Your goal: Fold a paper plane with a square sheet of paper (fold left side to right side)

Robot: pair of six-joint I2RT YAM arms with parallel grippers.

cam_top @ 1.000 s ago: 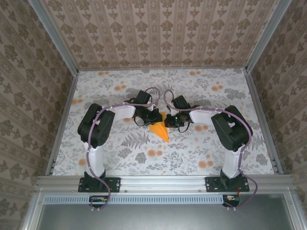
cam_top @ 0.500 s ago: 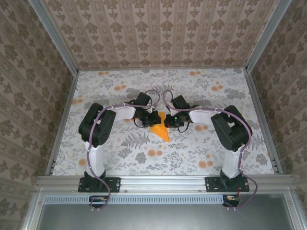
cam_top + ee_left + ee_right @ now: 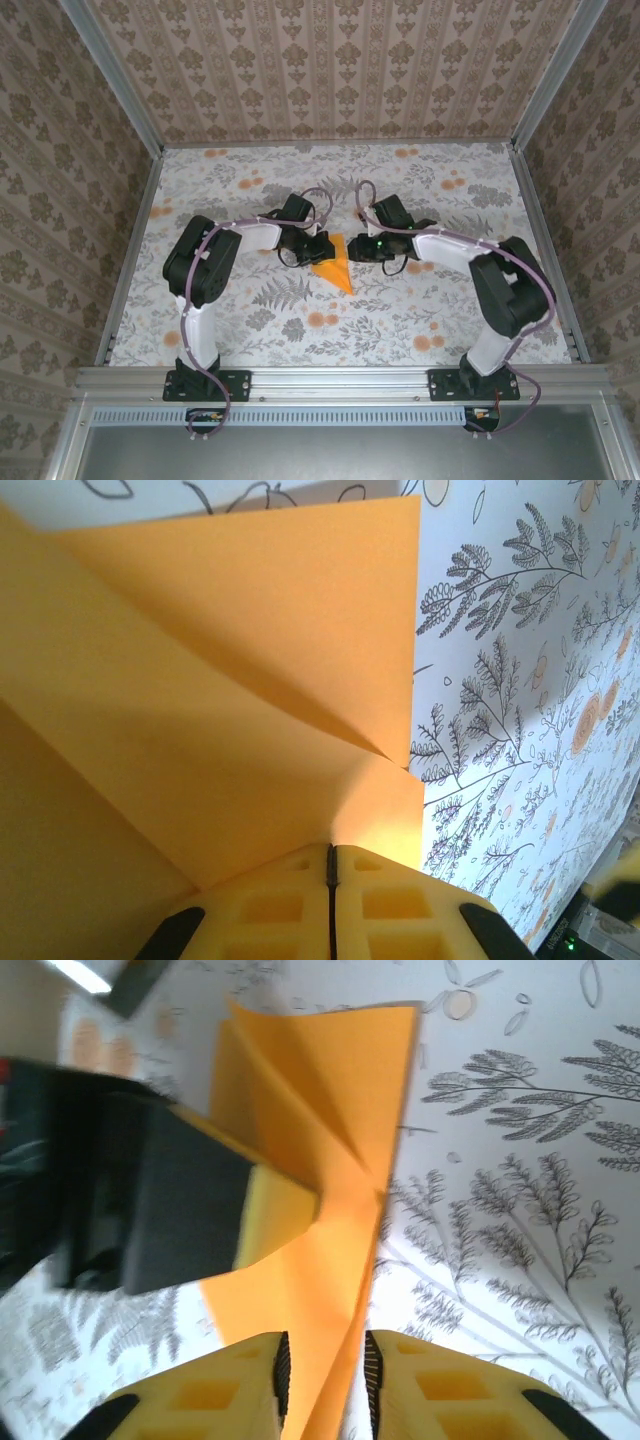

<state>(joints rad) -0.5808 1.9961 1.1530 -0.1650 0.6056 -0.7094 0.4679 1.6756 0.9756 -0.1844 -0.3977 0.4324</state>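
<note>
1. From the top: the left arm bends at its elbow and reaches right over the table; the right arm bends and reaches left; the left gripper and the right gripper meet near the middle; the orange paper lies between them, folded to a point that aims at the near edge.
2. Left wrist: the yellow fingers are pressed together, pressing down on the orange paper; creased flaps spread out past them.
3. Right wrist: the right gripper has its fingers spread a little; a fold of the orange paper runs between them; the left gripper comes in from the left and presses down on the paper.
</note>
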